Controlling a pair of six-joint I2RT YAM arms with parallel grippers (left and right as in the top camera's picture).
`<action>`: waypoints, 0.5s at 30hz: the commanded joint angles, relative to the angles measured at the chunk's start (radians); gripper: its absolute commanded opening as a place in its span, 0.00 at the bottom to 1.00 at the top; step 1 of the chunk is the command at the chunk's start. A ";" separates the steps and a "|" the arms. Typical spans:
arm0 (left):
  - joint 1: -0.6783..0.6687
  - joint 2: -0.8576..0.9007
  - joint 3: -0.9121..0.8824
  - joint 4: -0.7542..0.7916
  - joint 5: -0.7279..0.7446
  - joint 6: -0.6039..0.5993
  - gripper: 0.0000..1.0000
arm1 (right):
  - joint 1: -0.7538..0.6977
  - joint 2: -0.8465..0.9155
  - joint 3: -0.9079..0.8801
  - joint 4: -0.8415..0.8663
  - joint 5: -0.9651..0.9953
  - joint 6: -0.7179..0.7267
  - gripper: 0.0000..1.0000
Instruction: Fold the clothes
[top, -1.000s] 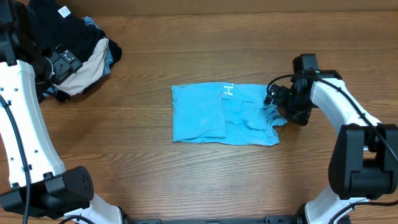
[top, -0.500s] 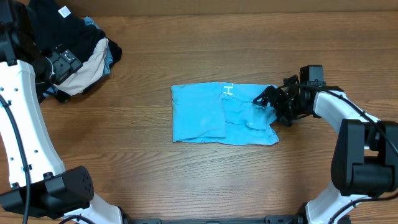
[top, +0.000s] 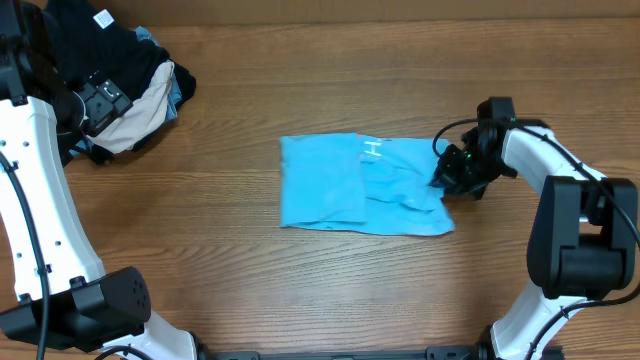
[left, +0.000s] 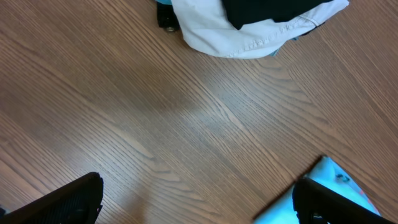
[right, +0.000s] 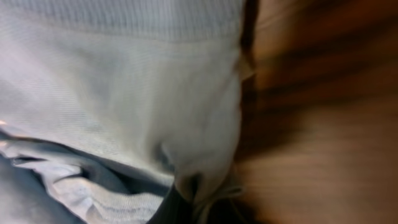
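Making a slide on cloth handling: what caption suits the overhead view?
Right claw at the right edge of a partly folded sky-blue T-shirt on a wooden table; other garments piled far left.

overhead looks straight down; both wrist views, nearer, share its t-shirt (top: 360, 185).

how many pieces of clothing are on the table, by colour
light blue T-shirt: 1
black garment: 1
cream garment: 1
denim-blue garment, mostly hidden in the pile: 1
total: 4
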 joint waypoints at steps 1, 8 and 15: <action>-0.002 0.002 0.000 0.002 -0.002 0.012 1.00 | 0.027 -0.085 0.118 -0.066 0.227 0.005 0.04; -0.002 0.002 0.000 0.004 0.005 0.012 1.00 | 0.327 -0.093 0.136 -0.112 0.453 0.063 0.04; -0.002 0.002 0.000 0.002 0.005 0.012 1.00 | 0.611 -0.093 0.135 -0.054 0.509 0.142 0.04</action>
